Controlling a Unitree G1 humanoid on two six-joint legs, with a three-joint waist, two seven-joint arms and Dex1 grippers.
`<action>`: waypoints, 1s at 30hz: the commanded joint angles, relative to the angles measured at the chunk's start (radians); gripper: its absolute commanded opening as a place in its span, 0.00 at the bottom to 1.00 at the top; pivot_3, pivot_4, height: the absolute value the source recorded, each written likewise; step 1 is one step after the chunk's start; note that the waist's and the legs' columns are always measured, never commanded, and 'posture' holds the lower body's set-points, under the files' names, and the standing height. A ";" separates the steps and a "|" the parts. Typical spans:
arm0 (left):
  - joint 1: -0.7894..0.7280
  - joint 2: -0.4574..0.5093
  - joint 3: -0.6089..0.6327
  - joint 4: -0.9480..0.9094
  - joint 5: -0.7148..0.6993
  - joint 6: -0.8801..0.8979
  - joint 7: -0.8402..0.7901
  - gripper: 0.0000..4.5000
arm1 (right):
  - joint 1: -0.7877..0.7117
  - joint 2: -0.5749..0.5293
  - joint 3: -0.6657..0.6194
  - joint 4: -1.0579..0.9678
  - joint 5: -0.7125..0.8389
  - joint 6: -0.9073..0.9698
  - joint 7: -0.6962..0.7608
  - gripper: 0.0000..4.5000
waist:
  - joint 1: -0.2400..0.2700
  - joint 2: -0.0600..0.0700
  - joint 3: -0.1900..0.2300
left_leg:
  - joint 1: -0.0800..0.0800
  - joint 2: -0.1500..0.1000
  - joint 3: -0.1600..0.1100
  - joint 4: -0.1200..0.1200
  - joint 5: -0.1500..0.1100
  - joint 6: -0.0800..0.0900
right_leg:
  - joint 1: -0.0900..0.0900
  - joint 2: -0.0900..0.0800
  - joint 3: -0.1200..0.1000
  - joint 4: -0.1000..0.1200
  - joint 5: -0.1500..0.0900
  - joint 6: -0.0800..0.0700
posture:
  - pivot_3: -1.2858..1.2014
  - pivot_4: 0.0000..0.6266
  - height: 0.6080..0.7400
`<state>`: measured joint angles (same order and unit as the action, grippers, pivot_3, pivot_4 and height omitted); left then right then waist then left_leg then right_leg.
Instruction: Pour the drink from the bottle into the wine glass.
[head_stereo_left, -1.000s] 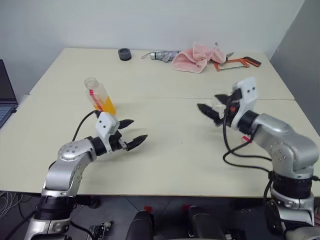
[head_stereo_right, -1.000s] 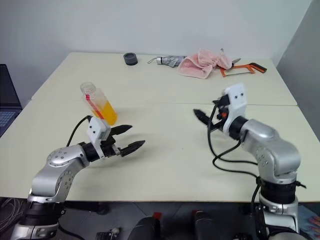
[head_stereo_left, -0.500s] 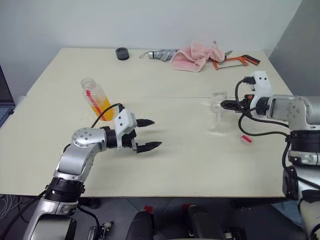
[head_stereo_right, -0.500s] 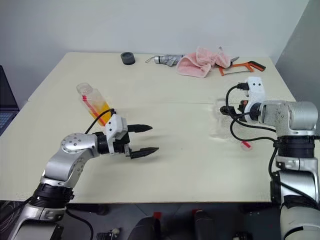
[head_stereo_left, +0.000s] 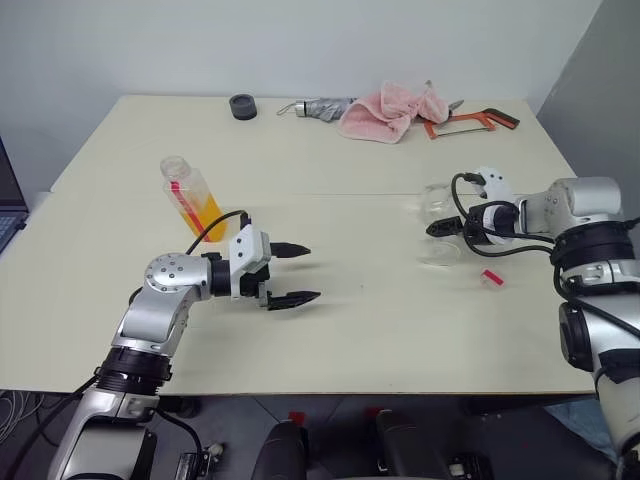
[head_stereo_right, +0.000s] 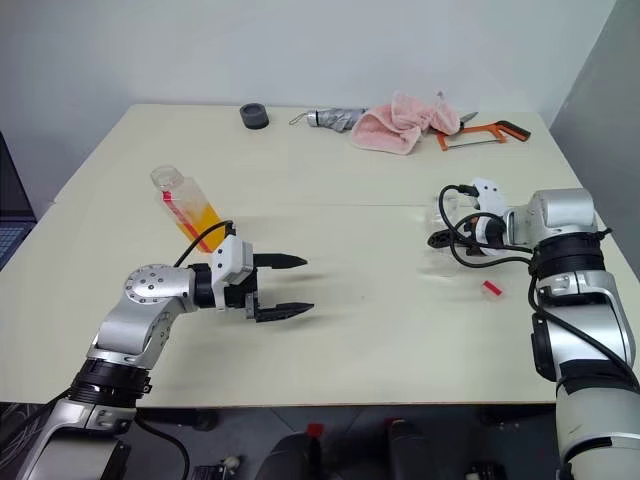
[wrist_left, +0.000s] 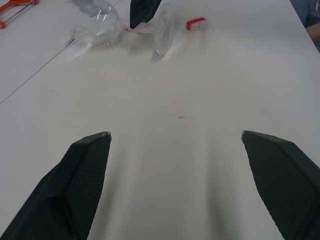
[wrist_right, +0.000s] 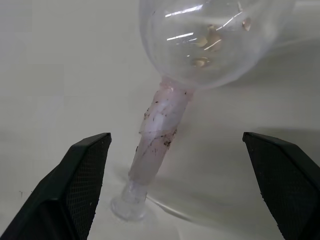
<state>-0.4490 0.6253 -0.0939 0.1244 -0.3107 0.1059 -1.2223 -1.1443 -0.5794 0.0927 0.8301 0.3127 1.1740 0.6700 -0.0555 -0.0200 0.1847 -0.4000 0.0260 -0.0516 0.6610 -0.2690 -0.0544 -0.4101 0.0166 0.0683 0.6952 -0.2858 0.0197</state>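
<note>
Right pincer (wrist_right: 175, 190) spread wide astride the wine glass (head_stereo_left: 437, 232) stem, lining up a steadying grip. Left pincer (head_stereo_left: 290, 274) spread too, empty, short of the bottle (head_stereo_left: 194, 195).

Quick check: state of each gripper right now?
Left gripper: open, empty.
Right gripper: open, at the wine glass stem, not gripping.

A pink towel (head_stereo_left: 392, 110) lies bunched at the far edge of the cream table (head_stereo_left: 350, 330). Left of the towel lie a folded grey umbrella (head_stereo_left: 318, 108) and, further left, a black round object (possibly a tape roll) (head_stereo_left: 242, 106); an orange-handled hacksaw (head_stereo_left: 474, 123) touches the towel's right side.
</note>
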 joint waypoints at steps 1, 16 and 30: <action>-0.011 -0.005 0.003 -0.018 0.005 -0.027 0.001 0.99 | -0.070 -0.001 0.029 0.095 -0.058 -0.086 0.071 1.00 | -0.001 0.000 0.000 | 0.000 0.000 0.000 0.000 0.000 0.000 | 0.000 0.000 0.000 0.000 0.000 0.000 | 0.52 0.24 1.00; 0.010 -0.022 -0.021 -0.030 0.045 -0.068 0.019 1.00 | -0.181 0.071 0.154 0.316 -0.262 -0.223 0.327 0.23 | -0.001 0.002 0.001 | 0.000 0.000 0.000 0.000 0.000 0.000 | -0.001 -0.001 0.000 0.001 0.000 0.000 | 0.52 0.24 1.00; -0.008 -0.015 -0.014 -0.044 0.051 -0.022 0.040 1.00 | -0.060 0.027 0.221 0.058 -0.465 -0.775 0.208 0.03 | -0.002 0.003 0.002 | 0.000 0.000 0.000 0.001 0.000 0.000 | -0.001 -0.001 0.000 0.002 0.000 0.000 | 0.52 0.24 1.00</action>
<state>-0.4409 0.6033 -0.1195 0.1199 -0.2611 0.0807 -1.1941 -1.1970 -0.5340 0.3028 0.9796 -0.1211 0.5100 0.9001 -0.0572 -0.0168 0.1866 -0.4005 0.0268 -0.0515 0.6616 -0.2689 -0.0545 -0.4117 0.0156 0.0687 0.6973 -0.2857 0.0196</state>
